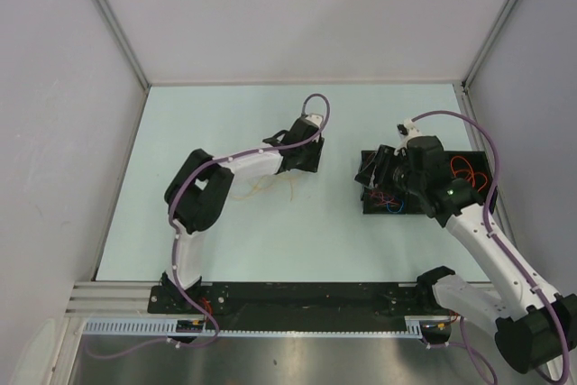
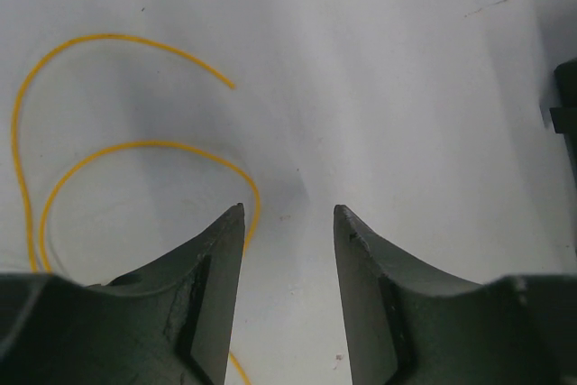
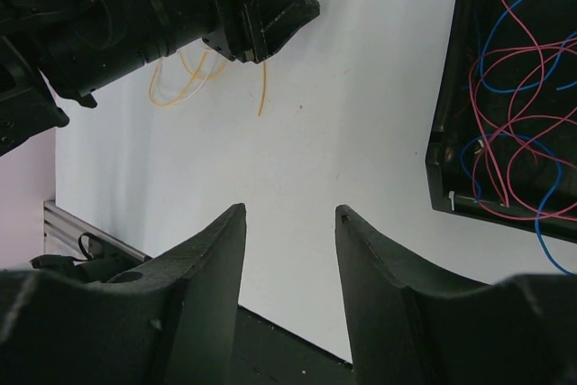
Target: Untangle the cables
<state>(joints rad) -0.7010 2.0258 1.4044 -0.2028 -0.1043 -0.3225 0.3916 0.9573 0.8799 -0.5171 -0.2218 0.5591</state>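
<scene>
Hovering with my left gripper and right gripper parted and empty; the tangled cables lie in the tray, just right of the right jaws.

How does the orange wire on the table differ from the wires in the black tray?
The orange wire lies on the bare table; the tray wires sit inside the black tray. The orange wire runs in loose open loops; the tray wires, red and blue, cross each other in a tangle. Both are thin and floppy; neither is gripped.
</scene>
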